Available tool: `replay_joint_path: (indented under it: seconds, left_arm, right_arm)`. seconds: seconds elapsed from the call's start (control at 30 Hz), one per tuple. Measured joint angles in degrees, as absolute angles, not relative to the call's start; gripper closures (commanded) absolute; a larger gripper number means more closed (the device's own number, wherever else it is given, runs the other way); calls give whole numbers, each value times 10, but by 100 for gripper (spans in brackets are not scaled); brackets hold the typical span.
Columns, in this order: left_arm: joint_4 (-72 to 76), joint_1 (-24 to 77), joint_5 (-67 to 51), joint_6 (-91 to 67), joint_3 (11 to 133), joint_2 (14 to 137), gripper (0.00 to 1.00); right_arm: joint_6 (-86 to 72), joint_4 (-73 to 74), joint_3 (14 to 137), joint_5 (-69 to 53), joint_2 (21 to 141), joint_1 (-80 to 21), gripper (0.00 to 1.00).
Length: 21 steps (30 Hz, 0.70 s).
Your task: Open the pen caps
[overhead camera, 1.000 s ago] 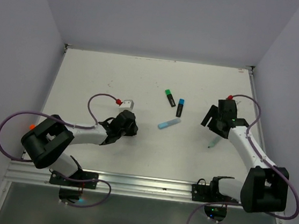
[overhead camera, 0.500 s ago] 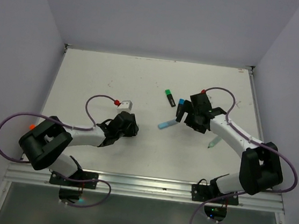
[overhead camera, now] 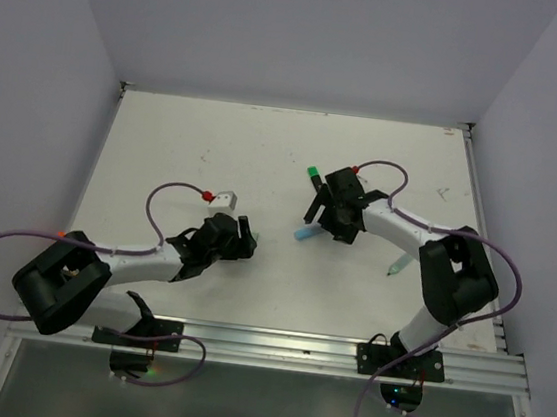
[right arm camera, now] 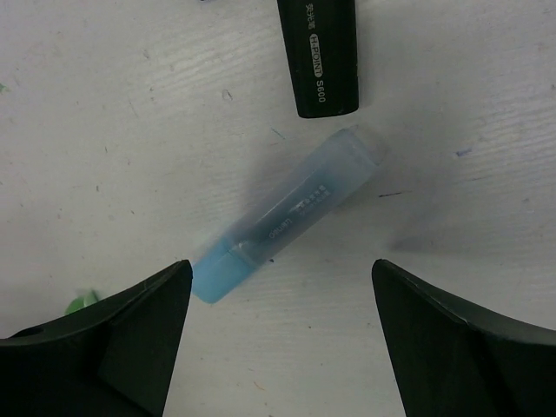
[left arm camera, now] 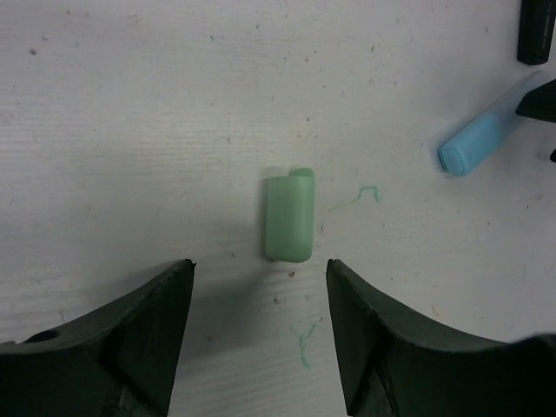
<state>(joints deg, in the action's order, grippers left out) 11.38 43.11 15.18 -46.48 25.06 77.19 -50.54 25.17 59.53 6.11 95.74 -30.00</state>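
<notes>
Right wrist view: the right gripper (right arm camera: 280, 266) hangs wide open and empty over the light blue marker (right arm camera: 288, 211) on the tabletop (right arm camera: 104, 130); the left gripper (left arm camera: 261, 271), open too, faces the loose mint cap (left arm camera: 288, 217); next, probably, lowering to grasp that marker.

A robot lab cell: a bare, ink-scuffed white table (overhead camera: 196, 139), plain grey walls (overhead camera: 309, 31) ahead of and beside the arms (overhead camera: 142, 258), and an aluminium rail (overhead camera: 263, 342) under their bases.
</notes>
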Motion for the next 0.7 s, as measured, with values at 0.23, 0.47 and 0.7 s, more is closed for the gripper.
replay_joint_path:
  seconds: [0.23,0.47,0.7]
  left_arm:
    - [64,431,149,-470,216,638,33]
    - [28,431,142,-479,210,515,33]
    - [-14,431,134,-489,213,456,33]
  right_arm:
    - [-548,252,624,80,1007,-307,14]
    - [-586,263,652,102,1037,-307,26]
    - [-606,264,672,121,1058,-315,42]
